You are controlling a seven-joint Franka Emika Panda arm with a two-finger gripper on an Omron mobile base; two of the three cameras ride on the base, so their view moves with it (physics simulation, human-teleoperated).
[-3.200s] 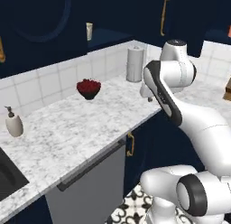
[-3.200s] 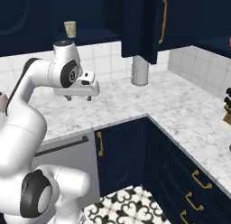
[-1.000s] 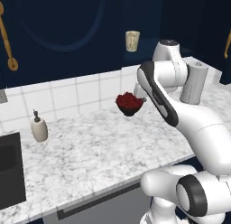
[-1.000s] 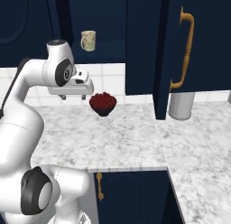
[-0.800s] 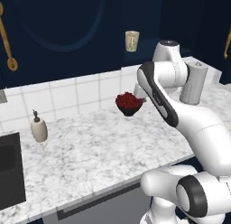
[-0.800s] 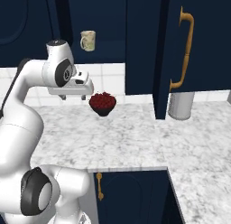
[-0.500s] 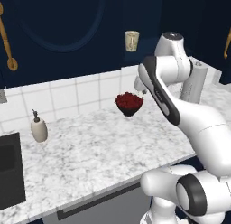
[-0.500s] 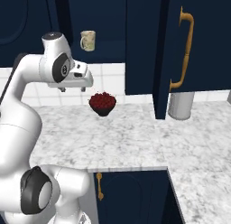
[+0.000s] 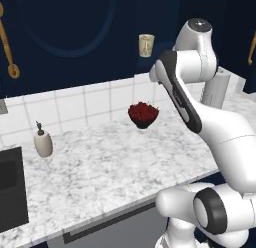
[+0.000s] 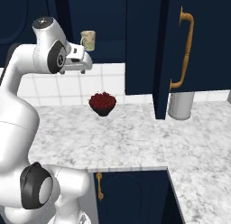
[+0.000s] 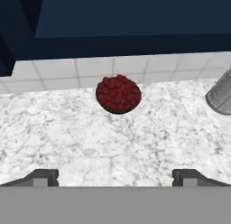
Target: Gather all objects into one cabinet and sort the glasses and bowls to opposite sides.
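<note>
One dark bowl (image 11: 118, 94) w/ red berries

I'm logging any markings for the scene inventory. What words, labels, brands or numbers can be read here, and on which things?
None: nothing here bears readable text.
The cream cup in the cabinet has a faint pattern, too blurred to read as letters.
The soap bottle and the grey canister are plain.

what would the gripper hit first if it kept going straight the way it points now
Probably the marble counter, just in front of the bowl of red berries. The open gripper looks down along its fingers at bare counter, with nothing nearer in line; exact depth is unclear.
</note>
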